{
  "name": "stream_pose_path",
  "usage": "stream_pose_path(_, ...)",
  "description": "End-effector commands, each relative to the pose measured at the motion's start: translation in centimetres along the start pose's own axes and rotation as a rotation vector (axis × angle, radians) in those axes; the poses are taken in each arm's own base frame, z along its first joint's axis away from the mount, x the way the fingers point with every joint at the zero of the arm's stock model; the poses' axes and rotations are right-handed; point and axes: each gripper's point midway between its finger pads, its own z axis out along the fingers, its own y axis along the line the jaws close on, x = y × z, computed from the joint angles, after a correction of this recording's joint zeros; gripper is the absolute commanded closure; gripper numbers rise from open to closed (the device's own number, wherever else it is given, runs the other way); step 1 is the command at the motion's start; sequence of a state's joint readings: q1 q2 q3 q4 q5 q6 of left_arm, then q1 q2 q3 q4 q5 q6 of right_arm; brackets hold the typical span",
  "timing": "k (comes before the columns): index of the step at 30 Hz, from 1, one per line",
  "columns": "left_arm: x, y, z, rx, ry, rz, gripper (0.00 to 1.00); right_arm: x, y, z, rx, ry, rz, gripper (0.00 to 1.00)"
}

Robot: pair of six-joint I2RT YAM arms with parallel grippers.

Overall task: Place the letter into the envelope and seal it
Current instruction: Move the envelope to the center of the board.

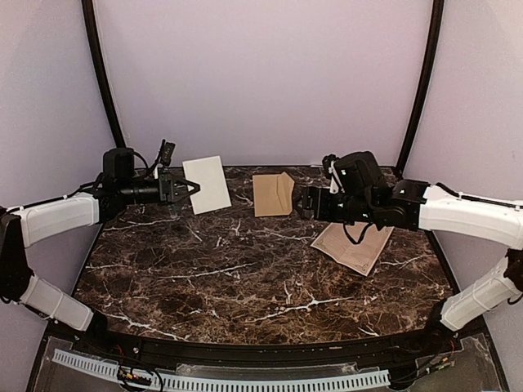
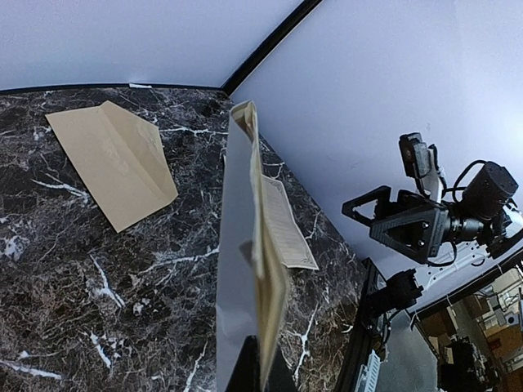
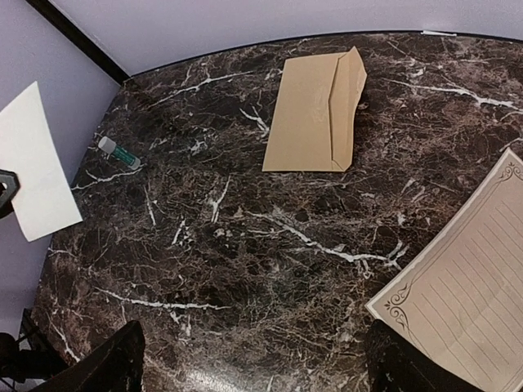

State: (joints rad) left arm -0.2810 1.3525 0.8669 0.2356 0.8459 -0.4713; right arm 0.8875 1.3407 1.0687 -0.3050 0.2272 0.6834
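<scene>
A dark brown marble-patterned table (image 1: 204, 294), veined in white, fills the scene; pale lilac walls (image 1: 261, 82) close it in on the left, far and right sides, and two black curved poles (image 1: 102, 82) rise at the far corners. The envelope (image 1: 272, 194) lies flat at the far middle of the table, between the two arms. Its long axis runs roughly near to far, and its flap, on the right long edge, stands open and points right. The left gripper (image 1: 184, 189) is clamped tight on the left edge of the letter (image 1: 206, 184) and holds it clear of the surface over the far left of the table. The sheet stands nearly upright with its long axis up and down, the top leaning slightly left and its plain pale side facing the near edge. The left wrist view shows it edge-on, too narrow to read. The right gripper (image 1: 309, 202) hovers just right of the envelope with its jaws spread wide and nothing between them. A lined sheet (image 1: 355, 249) with an ornate border lies flat under the right arm, on a diagonal. A small green-and-white glue stick (image 3: 118, 153) lies at the far left, near the wall.
</scene>
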Motion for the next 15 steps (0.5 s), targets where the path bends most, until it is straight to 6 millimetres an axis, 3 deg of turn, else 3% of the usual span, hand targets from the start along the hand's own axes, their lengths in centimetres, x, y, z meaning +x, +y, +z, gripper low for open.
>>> stream_pose_path(1, -1.5, -1.0, -1.1, 0.071, -0.046, 0.057, 1.0, -1.6, 0.4, 2.5, -0.039, 0.015, 0.002, 0.11)
stream_pose_path(6, -2.4, -0.4, -2.5, 0.047, -0.072, 0.045, 1.0, -1.2, -2.2, 7.0, -0.003, 0.069, 0.025, 0.15)
stream_pose_path(15, -3.1, -2.0, -4.4, 0.004, -0.101, 0.132, 1.0, -0.7, -5.4, 14.9, 0.092, 0.167, -0.033, 0.26)
